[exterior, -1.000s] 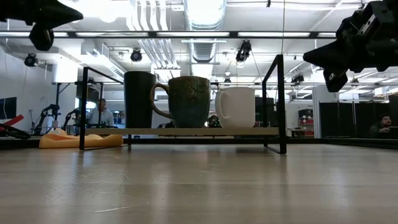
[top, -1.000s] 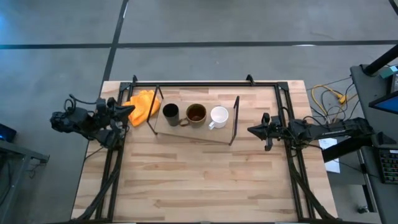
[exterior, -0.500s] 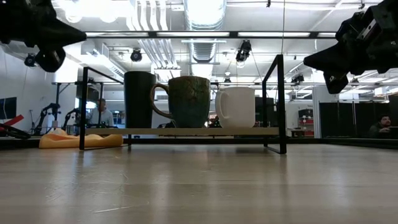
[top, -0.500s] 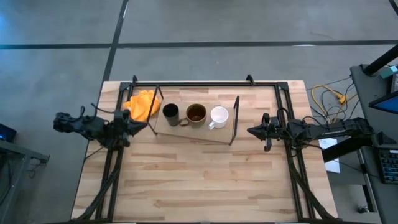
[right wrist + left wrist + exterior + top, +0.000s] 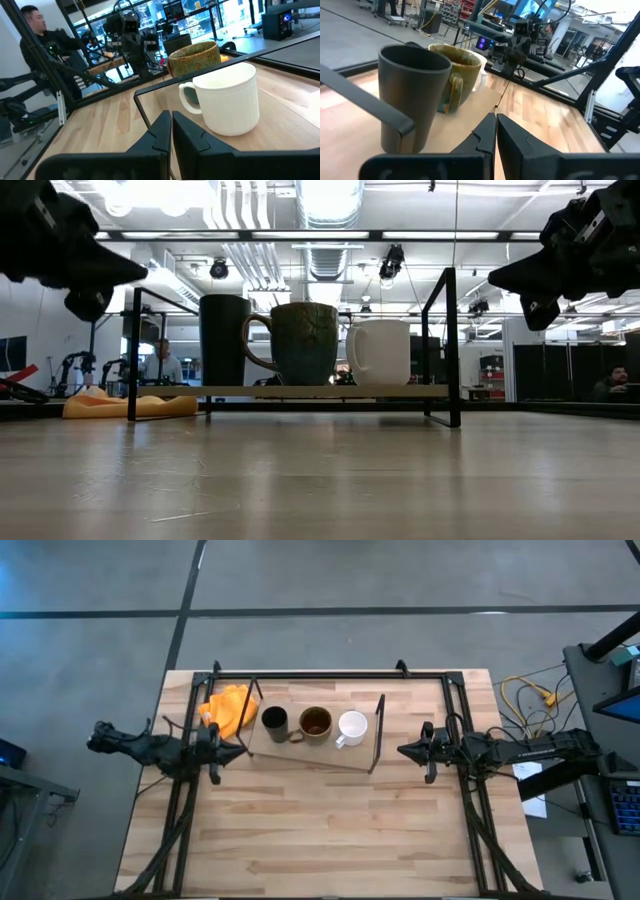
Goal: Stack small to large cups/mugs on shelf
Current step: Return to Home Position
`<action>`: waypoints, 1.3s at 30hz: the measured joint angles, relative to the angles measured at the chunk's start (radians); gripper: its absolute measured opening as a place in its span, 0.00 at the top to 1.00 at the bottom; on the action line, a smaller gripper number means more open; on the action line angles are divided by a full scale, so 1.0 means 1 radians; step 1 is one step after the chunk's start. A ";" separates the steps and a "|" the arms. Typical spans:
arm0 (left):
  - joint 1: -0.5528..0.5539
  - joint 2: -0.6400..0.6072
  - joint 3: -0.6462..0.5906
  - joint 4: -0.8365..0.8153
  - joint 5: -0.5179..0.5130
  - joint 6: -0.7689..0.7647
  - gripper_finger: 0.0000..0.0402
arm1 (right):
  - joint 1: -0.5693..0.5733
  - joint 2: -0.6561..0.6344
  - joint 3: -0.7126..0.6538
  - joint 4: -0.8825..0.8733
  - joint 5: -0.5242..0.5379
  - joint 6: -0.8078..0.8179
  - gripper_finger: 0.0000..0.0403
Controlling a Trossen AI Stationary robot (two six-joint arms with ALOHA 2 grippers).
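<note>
Three mugs are standing in a row on the shelf (image 5: 310, 752) at the far middle of the table (image 5: 330, 840) — dark mug (image 5: 274, 721) left, brown mug (image 5: 315, 722) centre, white mug (image 5: 352, 726) right. The left end effector (image 5: 238, 749) is hovering just off the shelf's left end, closed tight and gripping nothing; the right end effector (image 5: 403, 750) is hanging off the shelf's right end — likewise closed and empty. An orange cloth (image 5: 230, 707) is lying beside the shelf's far-left corner.
</note>
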 joint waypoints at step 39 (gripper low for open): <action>0.001 0.030 -0.097 0.240 -0.021 0.362 1.00 | 0.000 0.000 0.001 0.002 0.000 0.003 0.98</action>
